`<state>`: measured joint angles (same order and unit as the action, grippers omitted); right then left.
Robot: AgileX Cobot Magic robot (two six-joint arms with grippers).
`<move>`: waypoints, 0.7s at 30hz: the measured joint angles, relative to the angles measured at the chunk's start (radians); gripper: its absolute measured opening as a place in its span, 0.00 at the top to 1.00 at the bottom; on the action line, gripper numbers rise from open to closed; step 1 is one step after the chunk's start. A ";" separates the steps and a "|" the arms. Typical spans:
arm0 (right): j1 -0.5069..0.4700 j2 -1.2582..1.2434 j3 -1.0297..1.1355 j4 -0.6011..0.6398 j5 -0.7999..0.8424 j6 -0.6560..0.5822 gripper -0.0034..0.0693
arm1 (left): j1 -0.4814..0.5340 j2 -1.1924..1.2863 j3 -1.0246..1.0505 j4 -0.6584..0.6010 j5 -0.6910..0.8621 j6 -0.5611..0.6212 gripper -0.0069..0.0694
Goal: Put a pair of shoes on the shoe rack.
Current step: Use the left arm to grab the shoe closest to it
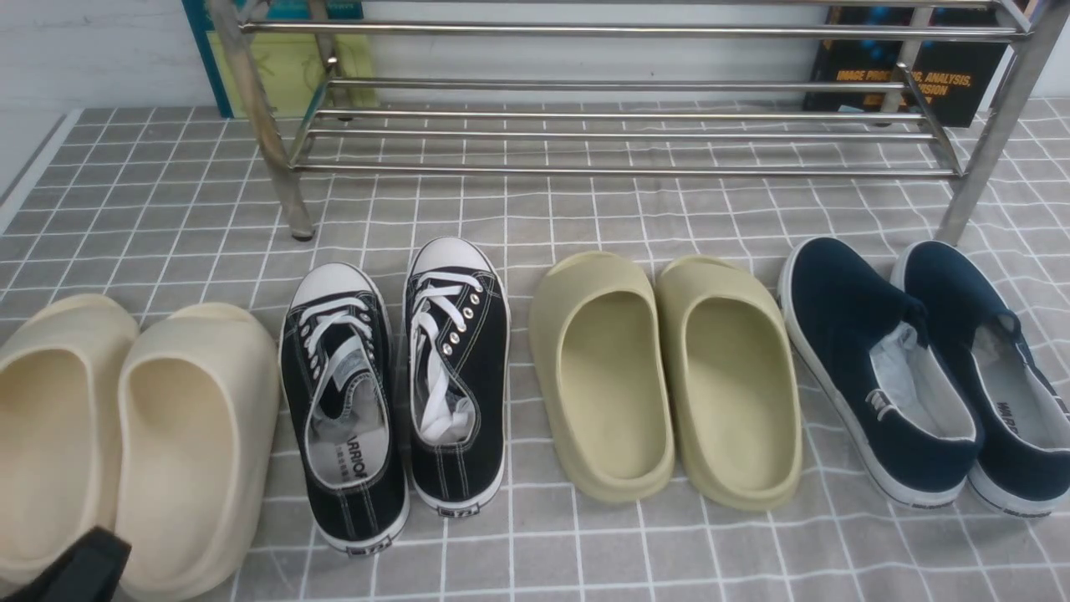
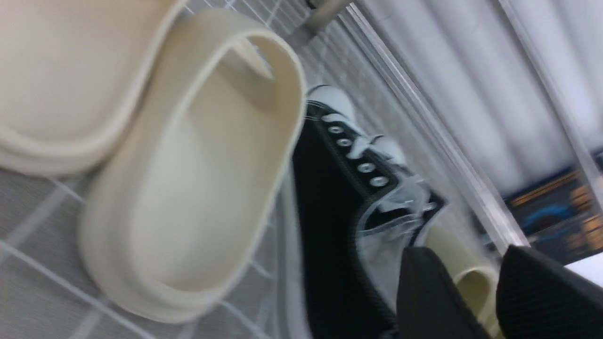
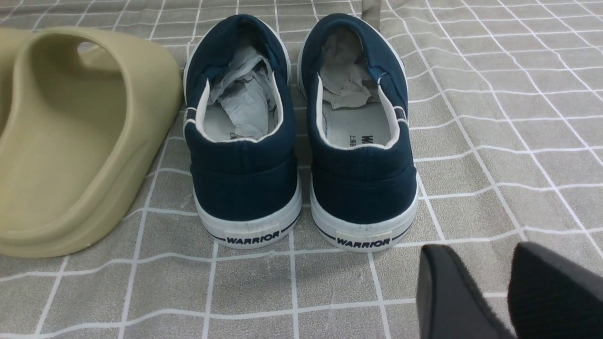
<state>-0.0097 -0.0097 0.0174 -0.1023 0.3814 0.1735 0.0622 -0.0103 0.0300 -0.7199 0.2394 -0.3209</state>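
A pair of cream foam slides [image 1: 192,435] lay on the grey checked desk [image 1: 585,552] just ahead of the left hand [image 2: 471,263]. Paper-stuffed navy slip-ons [image 3: 245,179] sat heels toward the right hand [image 3: 478,254], with olive slides [image 1: 602,376] beside them, toward the left hand.

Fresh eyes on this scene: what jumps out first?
Four pairs of shoes sit in a row on the checked cloth: cream slides on the left, then black sneakers, olive slides and navy slip-ons. A wide silver shoe rack stands behind them.
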 joint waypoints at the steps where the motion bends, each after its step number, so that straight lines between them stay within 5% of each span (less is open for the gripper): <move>1: 0.000 0.000 0.000 0.000 0.000 0.000 0.62 | 0.000 0.000 0.000 -0.077 -0.011 -0.008 0.60; 5: 0.000 0.000 0.000 0.000 0.000 0.000 0.62 | 0.000 0.000 0.000 -0.407 -0.077 -0.017 0.60; 9: 0.000 0.000 0.000 0.000 0.000 0.000 0.62 | 0.000 0.000 0.000 -0.539 -0.138 -0.017 0.60; 16: 0.000 0.000 0.000 0.000 0.000 0.000 0.62 | 0.000 0.000 0.000 -0.563 -0.190 -0.006 0.60; 21: 0.000 0.000 0.000 0.000 0.000 0.000 0.62 | 0.000 0.000 -0.124 -0.451 -0.067 0.223 0.60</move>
<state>-0.0097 -0.0097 0.0174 -0.1023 0.3814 0.1735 0.0622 -0.0103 -0.0941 -1.1710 0.1728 -0.0980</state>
